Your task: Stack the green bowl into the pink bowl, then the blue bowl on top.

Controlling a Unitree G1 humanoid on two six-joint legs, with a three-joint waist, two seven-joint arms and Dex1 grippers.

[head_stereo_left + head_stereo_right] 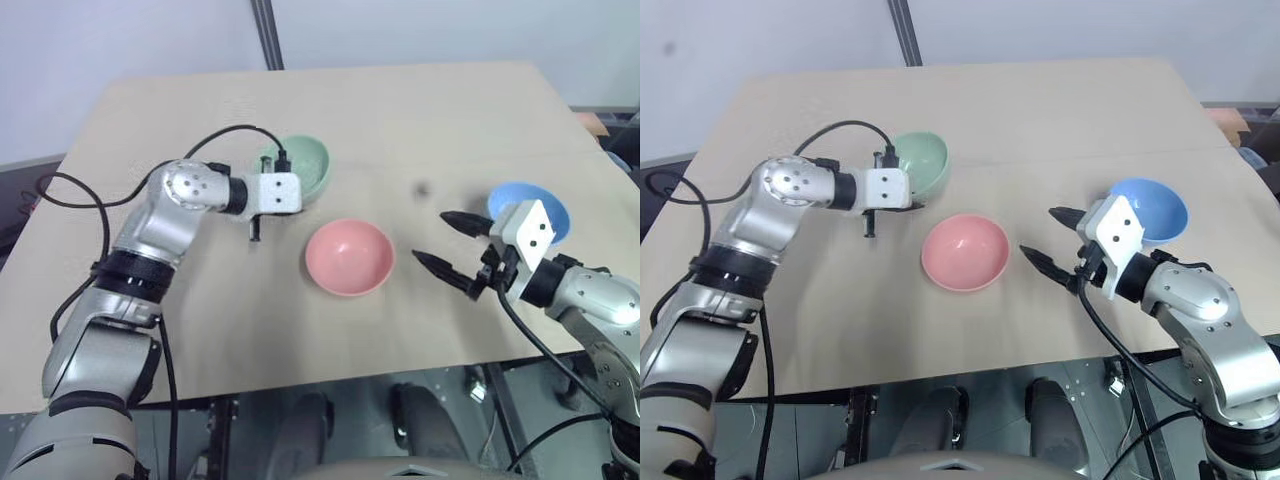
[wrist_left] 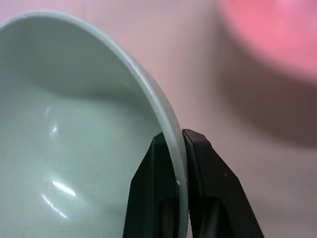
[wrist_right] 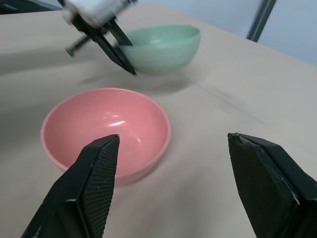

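- Sitting toward the far left of the table [image 1: 420,130], the green bowl [image 1: 310,165] has its near rim pinched by the left gripper [image 2: 174,163]; one black finger lies inside the rim and one outside, clenched on the wall.
- In the right wrist view the green bowl looks tipped, with a shadow under it; whether it is clear of the table cannot be told.
- Just nearer and to the right, the pink bowl [image 1: 349,256] rests upright and empty on the table, apart from the green bowl.
- Farther right, the blue bowl [image 1: 1150,208] stands near the table's right edge, partly behind the right wrist.
- Between the pink bowl and the blue bowl hangs the right gripper [image 1: 450,245], fingers spread wide and grasping nothing, tips pointing toward the pink bowl.
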